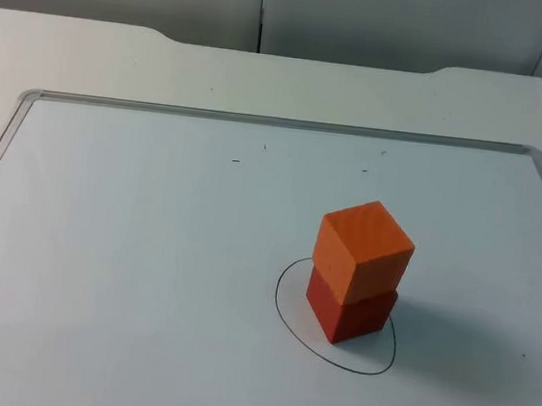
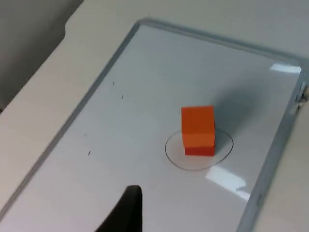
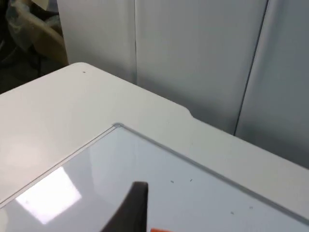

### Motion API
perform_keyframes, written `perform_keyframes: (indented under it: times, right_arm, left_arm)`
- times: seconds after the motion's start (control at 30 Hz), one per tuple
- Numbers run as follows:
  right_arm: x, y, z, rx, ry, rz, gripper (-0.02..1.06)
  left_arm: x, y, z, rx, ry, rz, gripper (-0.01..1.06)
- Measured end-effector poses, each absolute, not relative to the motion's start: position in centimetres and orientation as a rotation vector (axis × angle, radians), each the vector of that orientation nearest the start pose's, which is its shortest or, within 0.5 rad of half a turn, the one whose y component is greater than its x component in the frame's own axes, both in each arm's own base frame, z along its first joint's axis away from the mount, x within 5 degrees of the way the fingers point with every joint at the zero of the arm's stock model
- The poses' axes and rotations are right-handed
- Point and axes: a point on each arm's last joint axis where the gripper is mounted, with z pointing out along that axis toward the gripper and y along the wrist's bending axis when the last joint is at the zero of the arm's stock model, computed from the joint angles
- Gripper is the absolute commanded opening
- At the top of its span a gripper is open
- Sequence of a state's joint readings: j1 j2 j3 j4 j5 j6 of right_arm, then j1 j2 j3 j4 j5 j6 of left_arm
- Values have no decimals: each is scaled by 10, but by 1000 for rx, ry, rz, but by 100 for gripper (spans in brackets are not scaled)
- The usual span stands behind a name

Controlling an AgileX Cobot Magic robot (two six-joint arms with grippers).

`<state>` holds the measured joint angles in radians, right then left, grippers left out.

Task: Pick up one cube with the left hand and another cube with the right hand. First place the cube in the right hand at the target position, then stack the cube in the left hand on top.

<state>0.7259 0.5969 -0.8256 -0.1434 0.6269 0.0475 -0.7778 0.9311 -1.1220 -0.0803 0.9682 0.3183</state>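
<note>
Top view shows the orange cube (image 1: 363,250) stacked squarely on the red cube (image 1: 349,313) inside the drawn circle (image 1: 284,306), so the arms should simply keep well clear; I cannot tell either gripper's finger state.

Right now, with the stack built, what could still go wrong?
1. The orange cube sits squarely on the red cube; a bump might tip it.
2. The red cube rests about in the middle of the drawn oval, but a nudge could push the stack off target.

One orange cube (image 1: 363,249); one red cube (image 1: 349,311)
</note>
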Motion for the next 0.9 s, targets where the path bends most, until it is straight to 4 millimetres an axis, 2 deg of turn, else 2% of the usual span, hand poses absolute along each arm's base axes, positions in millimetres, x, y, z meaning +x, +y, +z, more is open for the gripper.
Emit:
perform_keyframes:
  times: [0.07,0.1,0.13,0.23,0.27,0.3,0.4,0.47,0.5,0.53,0.6,0.8,0.9]
  right_arm:
    - [75,58,369,-677,1777,392,94]
    - [70,54,361,-673,1777,403,94]
    - [70,54,361,-673,1777,403,94]
    - [54,40,344,-654,1745,428,94]
    - [48,36,341,-645,1726,436,94]
    - [48,36,341,-645,1726,436,94]
    - [34,23,334,-630,1672,443,94]
    - [26,15,328,-626,1668,442,94]
    - [26,15,328,-626,1668,442,94]
    - [23,12,325,-628,1677,438,94]
    - [15,5,320,-630,1695,430,94]
    - [8,-1,315,-633,1722,432,94]
    - [7,-1,313,-639,1744,434,94]
  left_arm:
    - [99,-102,383,1104,2002,-343,105]
    - [89,-91,377,1056,2008,-350,105]
    - [89,-91,377,1056,2008,-350,105]
    - [61,-60,356,932,2009,-385,105]
    - [44,-43,350,874,1967,-423,105]
    - [44,-43,350,874,1967,-423,105]
    - [15,-14,336,807,1886,-460,105]
    - [3,-2,327,777,1841,-482,105]
    - [3,-2,327,777,1841,-482,105]
    - [-6,7,319,748,1808,-500,105]
    - [-12,13,310,738,1805,-503,105]
    - [-5,10,285,765,1957,-431,105]
    - [-2,8,280,765,1968,-426,105]
